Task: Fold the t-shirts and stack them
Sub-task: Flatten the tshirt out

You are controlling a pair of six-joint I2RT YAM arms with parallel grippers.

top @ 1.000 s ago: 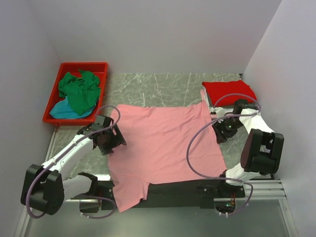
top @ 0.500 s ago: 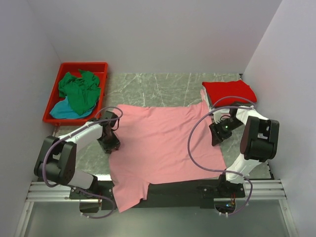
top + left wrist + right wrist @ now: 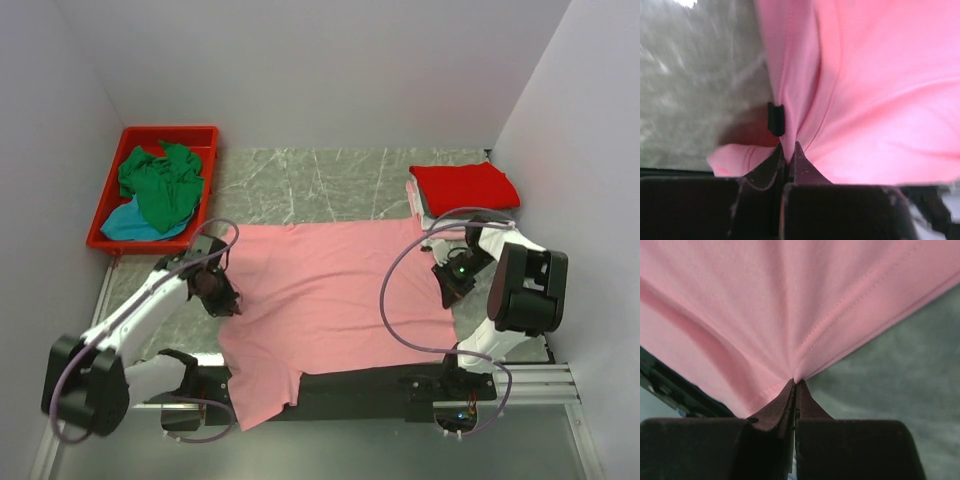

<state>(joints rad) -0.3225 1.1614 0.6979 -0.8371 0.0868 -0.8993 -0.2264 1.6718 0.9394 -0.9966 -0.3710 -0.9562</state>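
Note:
A salmon pink t-shirt [image 3: 335, 295] lies spread over the middle of the table, its lower part hanging over the near edge. My left gripper [image 3: 222, 300] is shut on the shirt's left edge; the left wrist view shows the cloth [image 3: 865, 90] pinched between the jaws beside a small dark label [image 3: 775, 119]. At the shirt's right edge my right gripper [image 3: 448, 290] is shut on the hem, and in the right wrist view the pink cloth [image 3: 765, 305] fans out from the jaws. A folded red t-shirt [image 3: 464, 186] lies at the back right. Green [image 3: 158, 183] and teal [image 3: 130, 226] shirts fill the bin.
A red plastic bin [image 3: 205, 134] stands at the back left. Grey marble table [image 3: 320, 180] shows behind the pink shirt. White walls close in on both sides. Cables loop over both arms.
Both grippers have closed on the pink shirt's side edges. The shirt's far edge has pulled straighter and a little toward me; the pink strip near the red shirt has stayed where it was.

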